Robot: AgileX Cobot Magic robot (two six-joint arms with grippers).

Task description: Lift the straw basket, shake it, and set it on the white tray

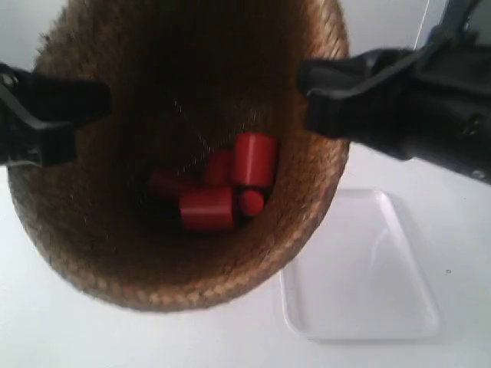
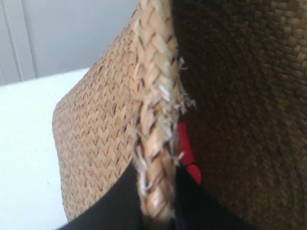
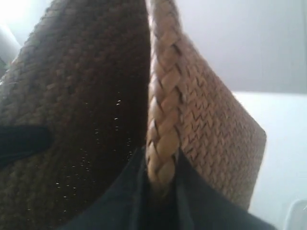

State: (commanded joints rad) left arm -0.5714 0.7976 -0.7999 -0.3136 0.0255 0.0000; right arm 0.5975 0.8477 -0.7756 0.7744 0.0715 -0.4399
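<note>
The straw basket (image 1: pixel 100 222) hangs in the air close to the exterior camera, tilted so its dark inside faces the view. Several red cylinders (image 1: pixel 230 184) lie heaped in its bottom. My left gripper (image 2: pixel 158 191) is shut on the braided rim (image 2: pixel 156 120), one finger outside the wall and one inside. My right gripper (image 3: pixel 160 179) is shut on the opposite part of the rim (image 3: pixel 163 110) in the same way. In the exterior view one black gripper (image 1: pixel 77 107) holds the rim at the left and another (image 1: pixel 330 92) at the right. The white tray (image 1: pixel 360 268) lies flat on the table, below and to the right of the basket.
The white table (image 1: pixel 46 330) spreads under the basket and round the tray. A pale wall (image 2: pixel 76 33) stands behind. The red cylinders (image 2: pixel 186 153) also show past the rim in the left wrist view.
</note>
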